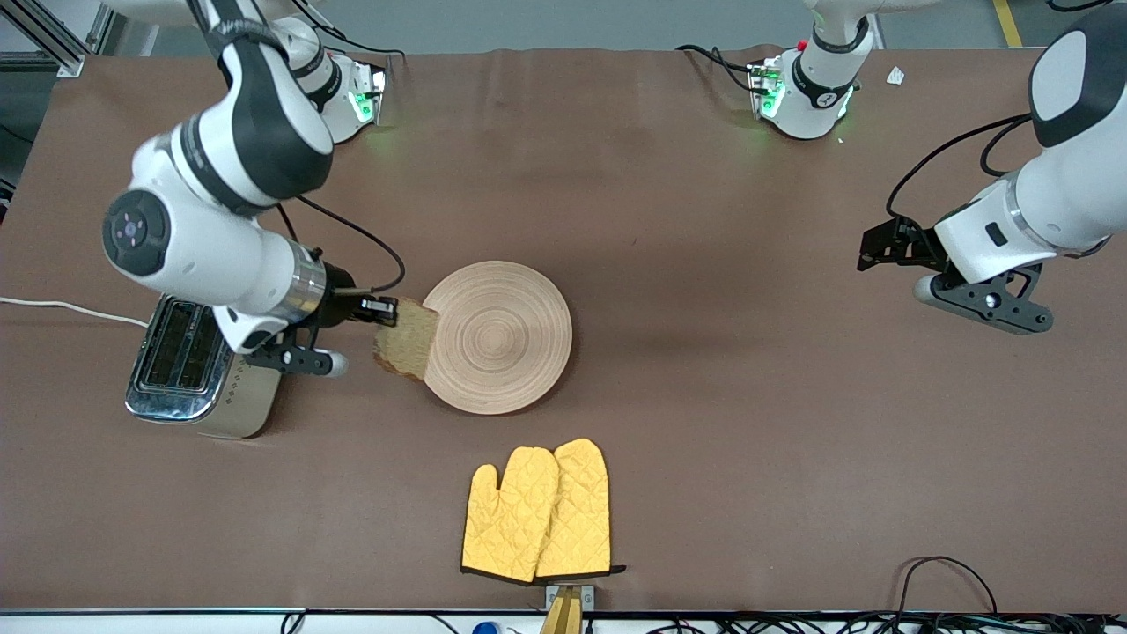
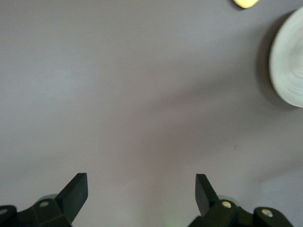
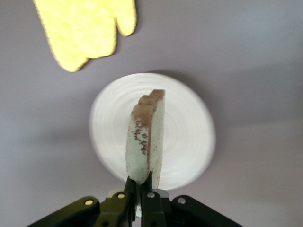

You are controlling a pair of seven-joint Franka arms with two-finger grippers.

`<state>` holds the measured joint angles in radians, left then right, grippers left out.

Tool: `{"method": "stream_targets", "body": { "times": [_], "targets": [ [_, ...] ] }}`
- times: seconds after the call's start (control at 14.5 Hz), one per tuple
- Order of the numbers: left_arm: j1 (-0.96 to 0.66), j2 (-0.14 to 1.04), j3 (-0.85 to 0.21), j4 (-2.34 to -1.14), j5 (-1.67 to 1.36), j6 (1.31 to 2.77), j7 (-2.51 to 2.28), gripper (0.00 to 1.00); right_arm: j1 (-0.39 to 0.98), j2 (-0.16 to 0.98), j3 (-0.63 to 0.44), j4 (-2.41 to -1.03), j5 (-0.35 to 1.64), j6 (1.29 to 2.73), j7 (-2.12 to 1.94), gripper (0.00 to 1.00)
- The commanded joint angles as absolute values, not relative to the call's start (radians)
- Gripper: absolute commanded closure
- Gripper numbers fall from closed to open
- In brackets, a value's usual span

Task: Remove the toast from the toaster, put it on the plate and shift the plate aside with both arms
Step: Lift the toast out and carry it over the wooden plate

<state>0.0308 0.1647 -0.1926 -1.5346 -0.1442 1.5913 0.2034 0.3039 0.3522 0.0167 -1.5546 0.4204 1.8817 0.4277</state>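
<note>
White arms — black joint bands, black cables, green-lit bases; black two-finger grippers.

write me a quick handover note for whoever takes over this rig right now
Right gripper: shut on the toast, holding it in the air over the edge of the plate that faces the toaster.
Left gripper: open, holding nothing, waiting over bare table toward the left arm's end.
Done: toast is out of the toaster.
Left: lay the toast on the plate, let go, then move the plate aside with both arms.
Note: yellow mitts lie nearer the front camera than the plate.
</note>
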Motion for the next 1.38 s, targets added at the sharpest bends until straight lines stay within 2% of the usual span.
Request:
{"method": "stream_targets", "body": {
  "times": [0.0,0.21,0.41,0.55,0.76,0.9,1.11,1.18,1.24,1.31],
  "targets": [
    [0.067,0.193,-0.193,-1.528,-0.239,1.592,0.313,0.00,0.333,0.324,0.023,-1.709,0.572,2.064,0.428,1.00],
    [0.100,0.228,-0.192,-1.537,-0.328,1.594,0.380,0.00,0.411,0.334,0.026,-1.801,0.754,2.236,0.329,1.00],
    [0.112,0.256,-0.192,-1.551,-0.419,1.601,0.443,0.00,0.437,0.351,0.026,-1.864,0.886,2.299,0.151,1.00],
    [0.120,0.265,-0.192,-1.586,-0.475,1.647,0.495,0.00,0.436,0.388,0.023,-1.867,0.887,2.304,0.045,1.00],
    [0.117,0.261,-0.195,-1.702,-0.607,1.762,0.598,0.00,0.420,0.469,0.023,-1.888,0.888,2.375,-0.130,1.00],
    [0.107,0.261,-0.198,-1.758,-0.707,1.836,0.603,0.00,0.396,0.485,0.015,-1.893,0.874,2.375,-0.188,0.99],
    [0.104,0.285,-0.256,-1.796,-0.765,1.925,0.629,0.00,0.355,0.491,-0.025,-1.907,0.761,2.347,-0.216,0.97],
    [0.104,0.304,-0.276,-1.801,-0.785,1.948,0.647,0.00,0.336,0.491,-0.026,-1.907,0.753,2.329,-0.216,0.79],
    [0.106,0.328,-0.296,-1.804,-0.814,1.969,0.661,0.00,0.328,0.491,-0.028,-1.905,0.753,2.304,-0.216,0.38],
    [0.104,0.346,-0.307,-1.810,-0.836,1.988,0.673,0.00,0.328,0.491,-0.028,-1.905,0.752,2.296,-0.212,0.09]
  ]
}}
